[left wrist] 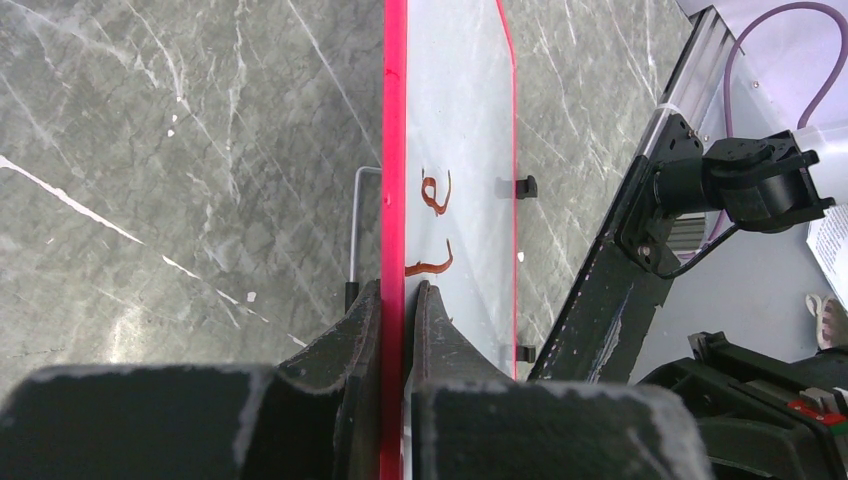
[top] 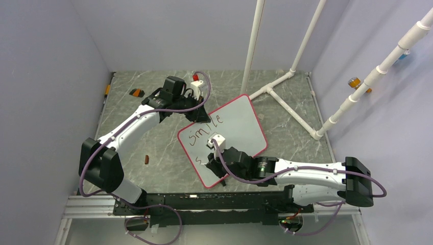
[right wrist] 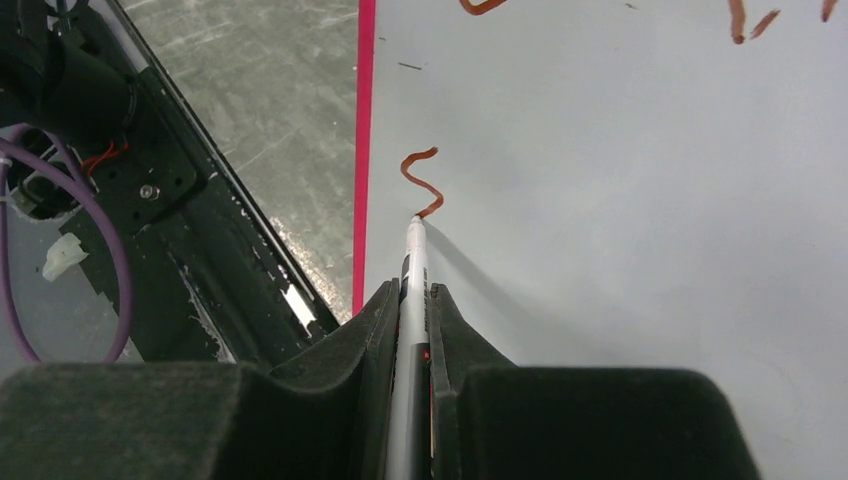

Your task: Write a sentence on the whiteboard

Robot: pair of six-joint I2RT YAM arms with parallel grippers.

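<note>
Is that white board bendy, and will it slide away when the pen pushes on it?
Probably stiff: the whiteboard looks thin, yet its red edge is straight with the left gripper pinching one side only. Likely light, since that one pinch steadies it. Its glossy face looks slippery, so unheld, the pen might push it around.

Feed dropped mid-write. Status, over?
Left hand shut on whiteboard edge. Right hand shut on marker, tip on board. Sentence: "smile" written, second line just begun. Nothing blocking the tip.
</note>
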